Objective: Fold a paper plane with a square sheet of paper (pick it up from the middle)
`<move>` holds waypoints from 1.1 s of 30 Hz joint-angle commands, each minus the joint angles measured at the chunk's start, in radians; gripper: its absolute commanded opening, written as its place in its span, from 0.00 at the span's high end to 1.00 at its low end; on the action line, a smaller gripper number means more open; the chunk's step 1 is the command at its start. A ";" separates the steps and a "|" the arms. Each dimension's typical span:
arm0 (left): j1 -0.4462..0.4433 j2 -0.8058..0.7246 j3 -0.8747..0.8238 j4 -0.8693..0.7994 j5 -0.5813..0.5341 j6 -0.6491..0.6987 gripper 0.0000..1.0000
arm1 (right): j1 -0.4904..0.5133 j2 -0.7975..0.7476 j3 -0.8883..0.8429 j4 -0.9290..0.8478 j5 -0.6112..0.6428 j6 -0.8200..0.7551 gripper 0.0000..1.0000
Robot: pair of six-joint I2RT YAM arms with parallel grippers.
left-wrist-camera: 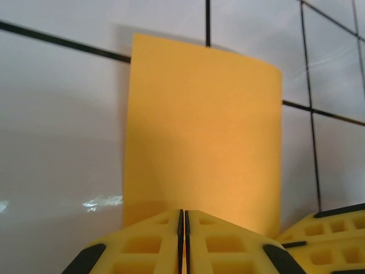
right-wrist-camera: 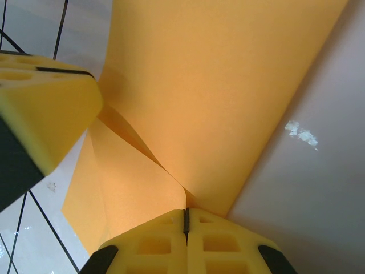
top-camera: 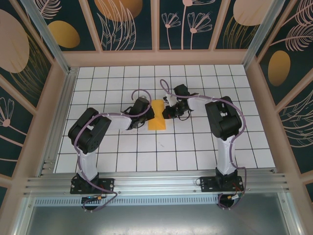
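Observation:
The square sheet of paper [top-camera: 157, 117] is orange and folded into a narrow upright rectangle at the table's middle; it is not a paper plane in shape. My left gripper [top-camera: 147, 115] sits at its left edge and my right gripper [top-camera: 167, 111] at its right edge. In the left wrist view the sheet [left-wrist-camera: 202, 125] lies flat ahead and its near edge runs into the slightly open left gripper [left-wrist-camera: 182, 214]. In the right wrist view a curled upper layer of the sheet [right-wrist-camera: 228, 85] is pinched in the shut right gripper [right-wrist-camera: 185, 211]. A left finger [right-wrist-camera: 45, 108] hangs over the far side.
The white grid-tiled table [top-camera: 195, 152] is enclosed by wooden-framed patterned walls [top-camera: 156, 24]. A metal rail [top-camera: 156, 183] with both arm bases runs along the near edge. Open tiles lie in front of and behind the sheet.

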 commanded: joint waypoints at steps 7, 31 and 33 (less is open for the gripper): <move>0.006 0.057 -0.049 0.030 0.010 -0.007 0.87 | 0.010 0.002 -0.011 -0.026 0.073 0.018 0.93; 0.006 0.062 -0.038 0.026 0.031 0.009 0.88 | 0.082 -0.127 -0.065 0.000 -0.096 0.158 1.00; 0.006 0.062 -0.038 0.028 0.034 0.010 0.89 | 0.073 -0.117 -0.077 -0.002 -0.090 0.162 1.00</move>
